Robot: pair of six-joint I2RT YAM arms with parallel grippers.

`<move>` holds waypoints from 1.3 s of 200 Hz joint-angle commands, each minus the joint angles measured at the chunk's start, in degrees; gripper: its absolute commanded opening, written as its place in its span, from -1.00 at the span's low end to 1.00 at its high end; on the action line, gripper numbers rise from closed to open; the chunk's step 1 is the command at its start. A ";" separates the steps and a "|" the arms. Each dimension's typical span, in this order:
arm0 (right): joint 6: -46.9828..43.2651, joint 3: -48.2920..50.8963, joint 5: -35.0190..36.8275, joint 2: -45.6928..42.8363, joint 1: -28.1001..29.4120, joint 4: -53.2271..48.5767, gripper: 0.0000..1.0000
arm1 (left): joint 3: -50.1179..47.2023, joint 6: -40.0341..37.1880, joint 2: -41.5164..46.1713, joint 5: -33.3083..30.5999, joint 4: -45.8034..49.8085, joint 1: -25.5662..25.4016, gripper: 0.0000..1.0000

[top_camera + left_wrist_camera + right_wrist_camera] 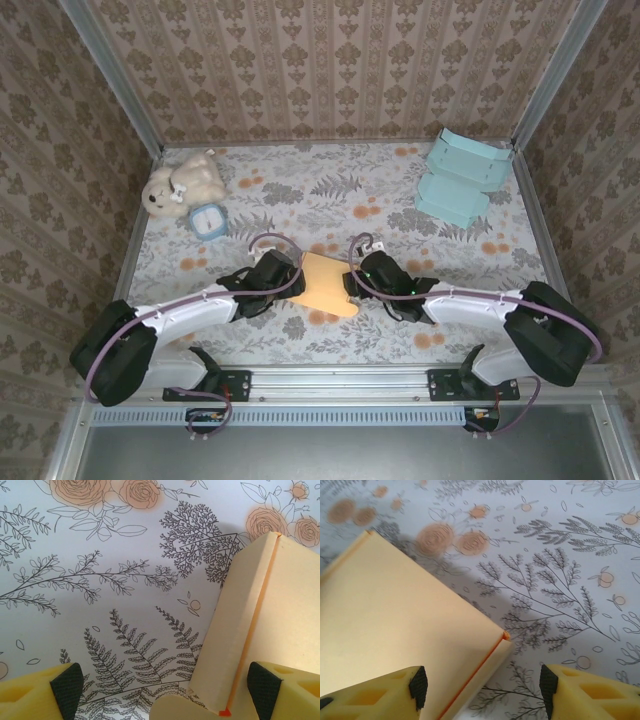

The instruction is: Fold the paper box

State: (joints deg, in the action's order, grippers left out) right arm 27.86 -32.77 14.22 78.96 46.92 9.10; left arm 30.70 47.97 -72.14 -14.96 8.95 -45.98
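The paper box [322, 284] lies flat in the middle of the table, pale cream-orange with a thin orange crease line. My left gripper [291, 281] is at its left edge and my right gripper [351, 287] at its right edge. In the left wrist view the left gripper [165, 694] is open. The box's raised side flap [235, 630] runs between the fingers, close to the right fingertip [263, 687]. In the right wrist view the right gripper [483, 686] is open and straddles the box's [395, 625] side edge. Its left fingertip [418, 686] is over the panel.
One teal open box sits at the back right. A cream plush toy [183, 184] and a small blue and white object [208, 221] lie at the back left. Patterned walls close in the table [330, 190] on three sides.
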 commanded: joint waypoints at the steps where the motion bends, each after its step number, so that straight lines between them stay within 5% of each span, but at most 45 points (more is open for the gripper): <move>1: 5.42 0.89 -2.92 -1.01 0.45 1.39 0.28 | -0.64 0.71 1.07 -1.40 1.78 0.16 0.78; 99: 6.73 -0.19 -3.08 8.86 0.64 4.96 0.29 | -1.30 1.90 4.50 -2.91 4.55 0.16 0.89; 150: 5.73 -0.37 -2.22 8.16 0.66 4.17 0.28 | 0.57 10.66 11.01 -3.65 13.08 0.44 1.00; 260: 4.40 -0.71 -2.29 7.84 0.72 3.49 0.28 | 0.50 17.16 9.60 0.49 6.11 1.12 1.00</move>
State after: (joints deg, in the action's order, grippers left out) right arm 33.21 -32.84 11.14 86.37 47.31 15.09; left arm 30.04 63.53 -60.88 -15.79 16.88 -45.21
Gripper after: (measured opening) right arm 0.641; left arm 0.999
